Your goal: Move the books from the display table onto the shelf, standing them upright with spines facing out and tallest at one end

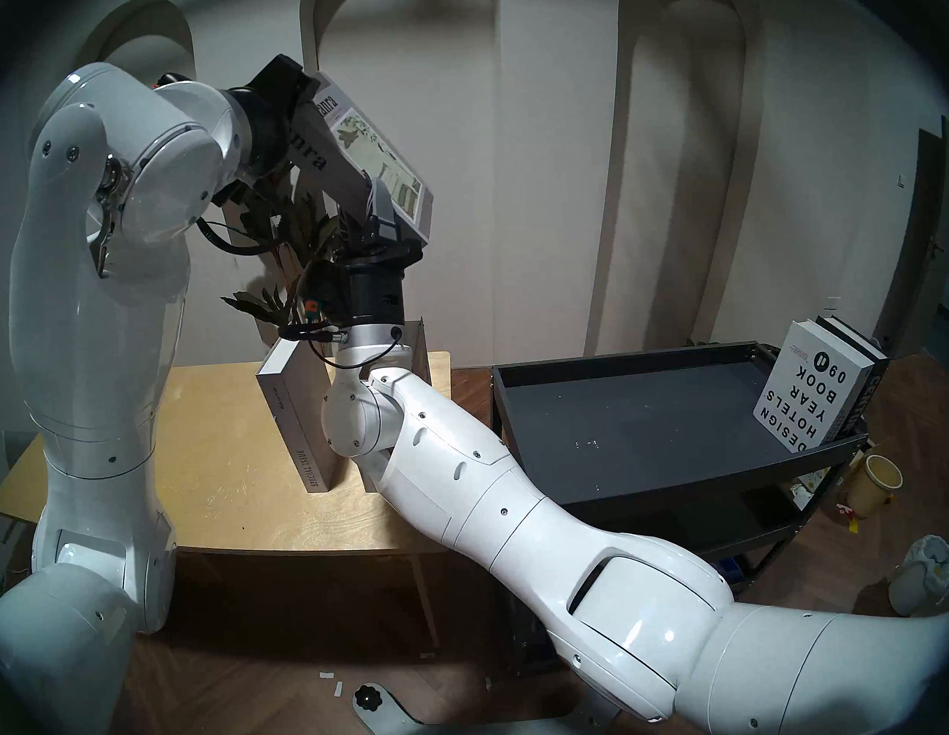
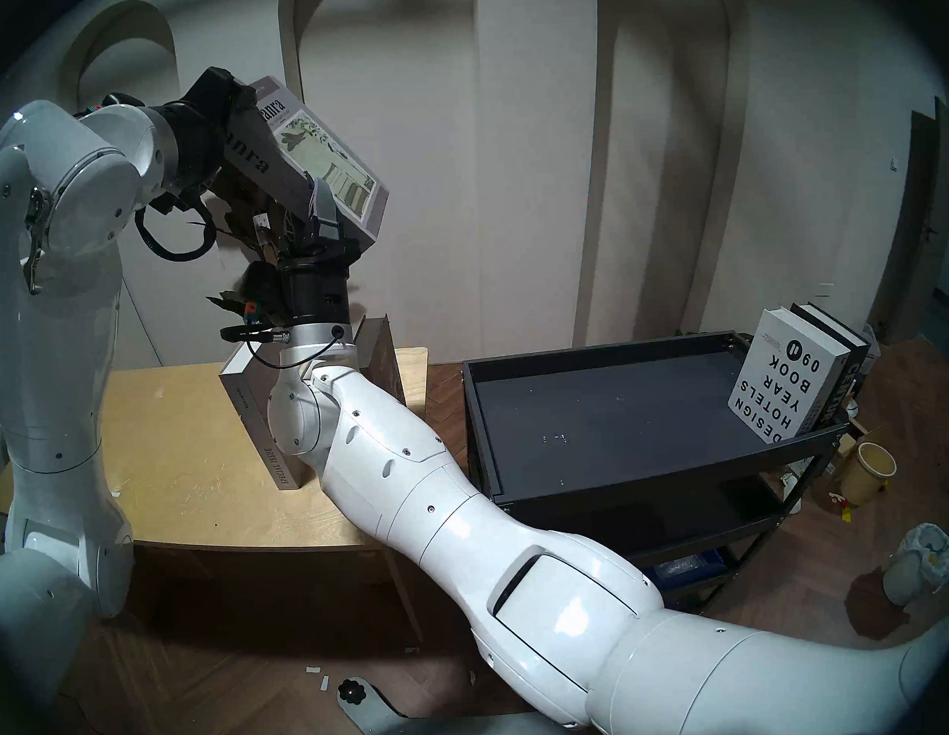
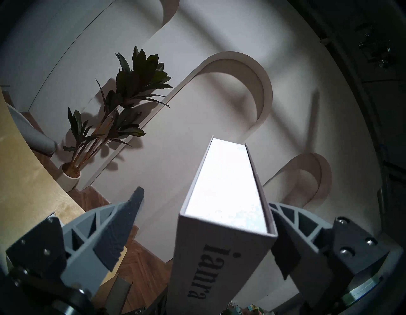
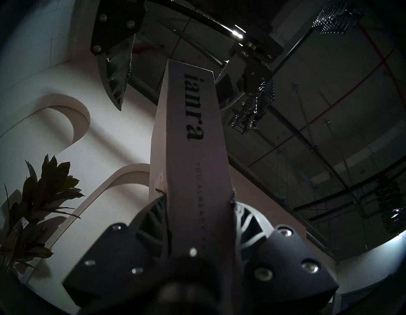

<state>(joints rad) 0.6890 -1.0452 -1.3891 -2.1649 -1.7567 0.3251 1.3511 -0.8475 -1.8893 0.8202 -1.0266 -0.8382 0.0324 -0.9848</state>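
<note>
**Handover in the air, two books shelved**

Grey book held high above the table, tilted, spine with the word "ianra" turned to the near side. Right gripper clenched on its lower end, coming from below; in the right wrist view both pads pressed on the two covers. Left gripper at the upper end, but released: in the left wrist view one finger clearly apart from the book, the other just beside the cover, contact not possible to tell. So the book probably carried by the right gripper alone now.

Done so far: two books on the top tray of the shelf, at the far right end. White "DESIGN HOTELS YEARBOOK" upright, a little leaning, front cover facing left. Black "CENTURY" directly behind it, touching, spine to the near side.

Left to do: the grey book to the tray, beside the white one. On the table, "SPECIAL ISSUE" upright, and one brown book mostly hidden behind the right arm. More books perhaps hidden; cannot tell. Judged roughly one third complete.
</note>
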